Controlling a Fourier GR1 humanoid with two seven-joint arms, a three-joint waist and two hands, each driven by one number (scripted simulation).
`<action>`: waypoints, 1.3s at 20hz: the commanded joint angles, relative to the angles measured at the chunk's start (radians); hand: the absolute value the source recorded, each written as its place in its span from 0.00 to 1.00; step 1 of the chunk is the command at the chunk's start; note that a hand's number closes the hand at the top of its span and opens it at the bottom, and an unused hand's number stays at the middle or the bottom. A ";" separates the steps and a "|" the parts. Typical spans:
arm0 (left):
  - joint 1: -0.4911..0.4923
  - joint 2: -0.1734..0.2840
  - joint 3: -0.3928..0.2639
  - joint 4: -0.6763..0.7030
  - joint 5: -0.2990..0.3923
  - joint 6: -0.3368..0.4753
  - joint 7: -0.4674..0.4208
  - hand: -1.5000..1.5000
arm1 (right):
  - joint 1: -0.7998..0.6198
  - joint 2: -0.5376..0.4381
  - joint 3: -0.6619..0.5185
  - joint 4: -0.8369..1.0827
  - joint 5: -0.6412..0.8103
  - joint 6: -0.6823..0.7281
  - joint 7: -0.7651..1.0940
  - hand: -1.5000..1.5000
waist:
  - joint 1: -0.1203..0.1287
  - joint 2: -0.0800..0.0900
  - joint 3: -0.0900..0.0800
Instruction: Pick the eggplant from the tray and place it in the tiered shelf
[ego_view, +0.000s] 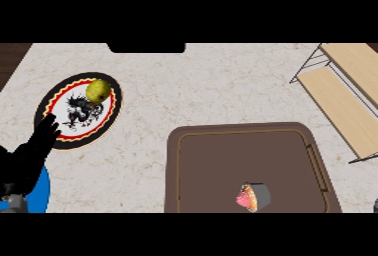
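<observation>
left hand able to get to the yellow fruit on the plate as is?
Probably yes. The left hand rests open at the plate's near rim, and nothing lies between it and the yellow fruit at the far side.

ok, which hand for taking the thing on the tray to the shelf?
Probably right. The item sits on the tray, right of centre, and the shelf is at the far right. The left hand rests open at the far left, by the plate. The right hand is out of view.

even, soft light; faint shadows
</observation>
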 joint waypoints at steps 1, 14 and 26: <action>-0.011 -0.013 -0.004 -0.004 -0.009 -0.010 0.005 0.50 | 0.062 0.025 0.030 -0.056 -0.045 -0.054 0.037 0.00 | -0.002 -0.001 0.000; -0.014 -0.012 0.015 -0.004 -0.025 -0.003 0.023 0.50 | -0.025 0.024 -0.080 -0.230 -0.270 -0.153 0.074 0.00 | -0.007 -0.005 0.000; 0.021 -0.003 0.047 0.009 -0.011 -0.034 0.002 0.50 | -0.074 -0.038 -0.014 -0.754 -0.270 0.200 0.218 0.00 | -0.026 -0.014 -0.002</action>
